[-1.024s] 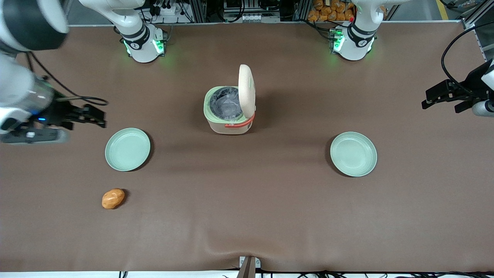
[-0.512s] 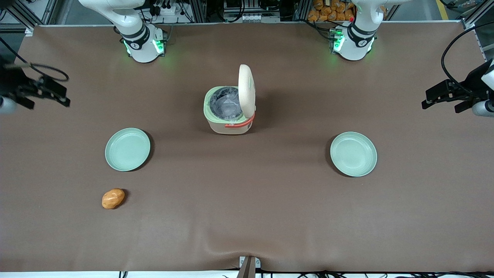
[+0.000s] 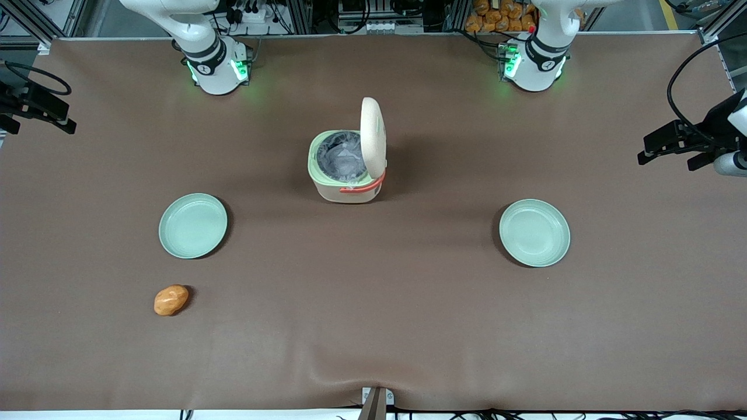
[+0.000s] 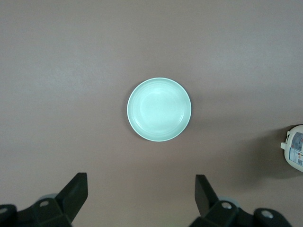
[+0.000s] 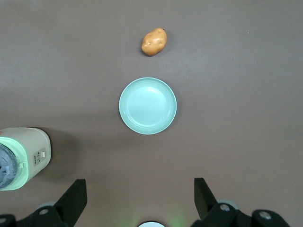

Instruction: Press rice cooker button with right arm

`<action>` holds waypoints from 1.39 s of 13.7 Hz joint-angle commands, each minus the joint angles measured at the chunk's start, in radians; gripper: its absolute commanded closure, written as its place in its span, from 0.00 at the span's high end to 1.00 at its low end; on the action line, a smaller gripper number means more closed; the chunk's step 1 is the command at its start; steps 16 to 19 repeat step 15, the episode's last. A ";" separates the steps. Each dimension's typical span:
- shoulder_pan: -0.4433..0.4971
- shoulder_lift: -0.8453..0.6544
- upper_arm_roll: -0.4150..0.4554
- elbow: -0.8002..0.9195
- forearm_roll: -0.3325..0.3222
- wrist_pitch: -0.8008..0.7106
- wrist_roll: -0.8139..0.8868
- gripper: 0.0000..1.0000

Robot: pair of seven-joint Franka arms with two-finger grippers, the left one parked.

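End effector (image 5: pixel 137 201) with fingers spread wide, raised at the working arm's end of the table (image 3: pixel 408 326) by its edge; rice cooker (image 3: pixel 347 166), lid upright, mid-table, well apart; bare brown cloth between.

A mint-green plate (image 4: pixel 159 109) lies flat on the brown desk (image 4: pixel 71 71). Well apart from it, at the edge of the view, a part of the rice cooker (image 4: pixel 296 151) shows with its blue-and-white label (image 4: pixel 298 152).
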 commanded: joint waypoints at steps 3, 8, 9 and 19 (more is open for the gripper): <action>-0.025 -0.002 0.006 0.007 -0.003 -0.005 -0.008 1.00; -0.036 0.001 0.005 0.002 0.005 -0.005 -0.031 1.00; -0.036 0.001 0.005 0.002 0.002 -0.005 -0.030 1.00; -0.033 0.001 0.006 0.004 0.003 -0.005 -0.028 1.00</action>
